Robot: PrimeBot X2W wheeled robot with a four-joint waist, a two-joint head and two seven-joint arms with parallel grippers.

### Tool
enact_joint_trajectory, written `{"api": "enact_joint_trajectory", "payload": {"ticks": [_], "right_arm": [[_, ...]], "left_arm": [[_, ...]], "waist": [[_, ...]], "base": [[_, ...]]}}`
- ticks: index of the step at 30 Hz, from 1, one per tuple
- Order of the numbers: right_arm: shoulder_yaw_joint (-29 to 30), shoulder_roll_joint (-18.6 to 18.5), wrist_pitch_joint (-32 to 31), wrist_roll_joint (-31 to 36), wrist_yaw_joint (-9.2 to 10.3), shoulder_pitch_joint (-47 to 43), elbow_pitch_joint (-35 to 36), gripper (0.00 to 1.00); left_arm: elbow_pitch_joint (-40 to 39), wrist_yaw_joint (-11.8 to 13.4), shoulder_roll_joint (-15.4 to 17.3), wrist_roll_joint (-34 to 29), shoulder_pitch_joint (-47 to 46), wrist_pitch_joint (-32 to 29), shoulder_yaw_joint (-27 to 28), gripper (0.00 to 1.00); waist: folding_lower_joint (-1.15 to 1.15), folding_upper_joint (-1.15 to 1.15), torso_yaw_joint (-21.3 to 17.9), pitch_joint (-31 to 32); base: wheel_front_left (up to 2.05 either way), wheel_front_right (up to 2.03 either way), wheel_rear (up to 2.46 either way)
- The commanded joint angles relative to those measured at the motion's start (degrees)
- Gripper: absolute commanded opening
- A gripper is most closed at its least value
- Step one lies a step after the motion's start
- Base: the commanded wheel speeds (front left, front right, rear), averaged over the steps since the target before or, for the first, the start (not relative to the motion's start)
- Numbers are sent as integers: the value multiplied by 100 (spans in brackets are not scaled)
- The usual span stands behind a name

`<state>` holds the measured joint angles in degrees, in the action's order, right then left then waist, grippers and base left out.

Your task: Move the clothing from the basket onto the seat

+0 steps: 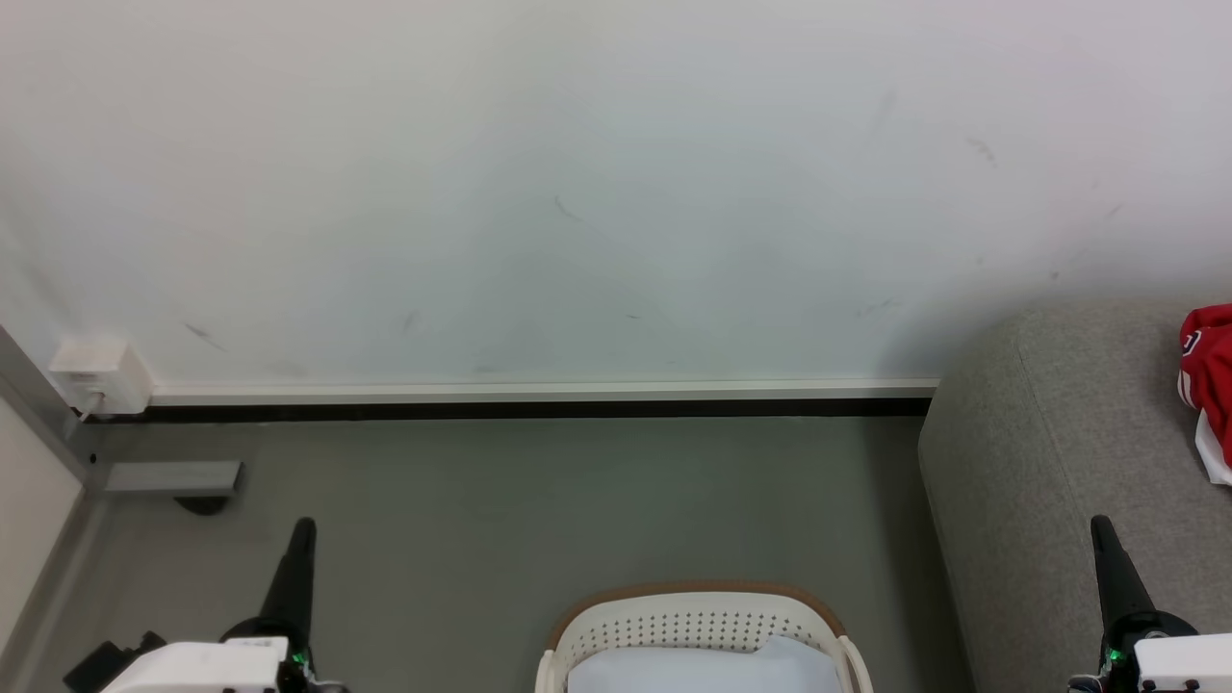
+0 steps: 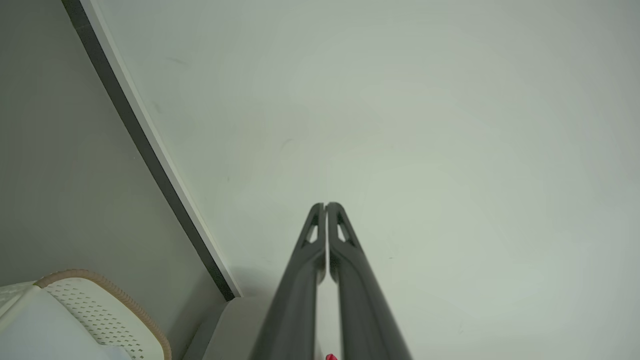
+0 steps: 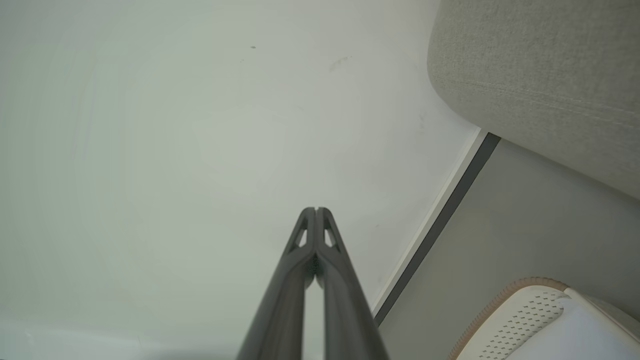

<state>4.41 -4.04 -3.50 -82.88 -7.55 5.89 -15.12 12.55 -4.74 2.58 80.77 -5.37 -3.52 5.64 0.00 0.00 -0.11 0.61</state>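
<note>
Clothing [image 1: 1209,380]: laid on the seat [image 1: 1049,452].
Basket [image 1: 698,616]: set beside the seat.
Left gripper [image 2: 325,205]: closed, nothing held.
Right gripper [image 3: 316,209]: closed, nothing held.

Wall [image 1: 577,192]: pale, faintly scuffed.
Skirting [image 1: 539,392]: white — dark strip beneath.
Floor [image 1: 577,500]: grey.
Box [image 1: 99,372]: white, low on wall, far left.

The left gripper [image 2: 325,206], its two dark fingers [image 2: 300,280] pressed together at the tips, points at a pale far wall [image 2: 425,125], while the white basket [image 2: 95,310] with its brown rim sits on the grey floor [image 2: 55,175] near the dark skirting strip [image 2: 148,152].
</note>
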Motion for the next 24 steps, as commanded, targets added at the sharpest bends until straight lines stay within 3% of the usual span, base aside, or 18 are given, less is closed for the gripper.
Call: {"api": "enact_joint_trajectory", "payload": {"ticks": [1, 24], "right_arm": [[48, -11, -27, -117, 9, 114, 37, 0], [179, 73, -263, -911, 11, 148, 45, 0]], "left_arm": [[-50, -7, 47, 147, -74, -40, 39, 0], [-142, 11, 49, 1053, -101, -291, 106, 0]], "waist": [[0, 0, 0, -2], [0, 0, 8, -44]], "base": [[0, 0, 0], [0, 0, 0]]}}
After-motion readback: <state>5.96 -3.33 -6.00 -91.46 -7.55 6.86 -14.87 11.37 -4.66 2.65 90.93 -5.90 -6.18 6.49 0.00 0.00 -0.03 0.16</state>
